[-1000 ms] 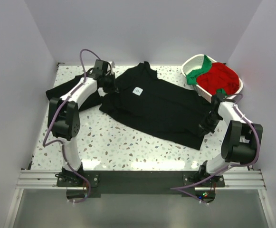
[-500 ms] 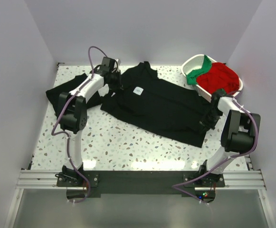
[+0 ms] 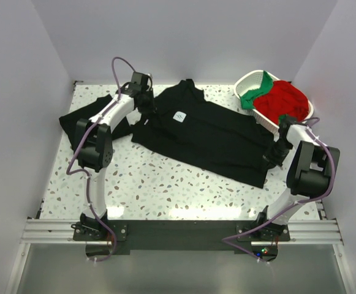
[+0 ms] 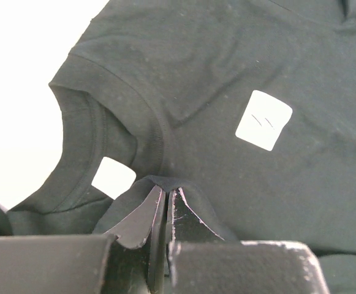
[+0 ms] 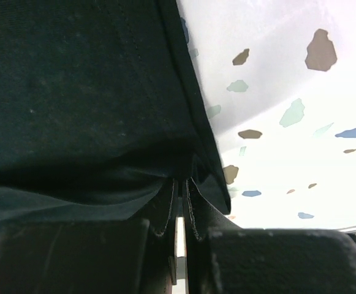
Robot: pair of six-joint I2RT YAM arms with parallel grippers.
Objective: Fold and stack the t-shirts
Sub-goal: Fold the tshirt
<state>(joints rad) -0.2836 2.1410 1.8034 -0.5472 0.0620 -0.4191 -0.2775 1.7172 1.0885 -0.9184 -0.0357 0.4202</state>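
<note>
**Black shirt nipped at both ends, flattening stage**

Lying diagonally across the table, from 11 o'clock to 4 o'clock: the black t-shirt. Nipped near the collar by the left gripper, closed tight on a small tuck of cloth. Nipped at the hem corner by the right gripper, likewise clamped on fabric. Probably stretching it flat ahead of the first fold. Next, likely: pull evenly, lower both ends, let go without rucking. Waiting at 1 o'clock in the white basket: red and green shirts. At 9 o'clock, another dark shirt.
</note>
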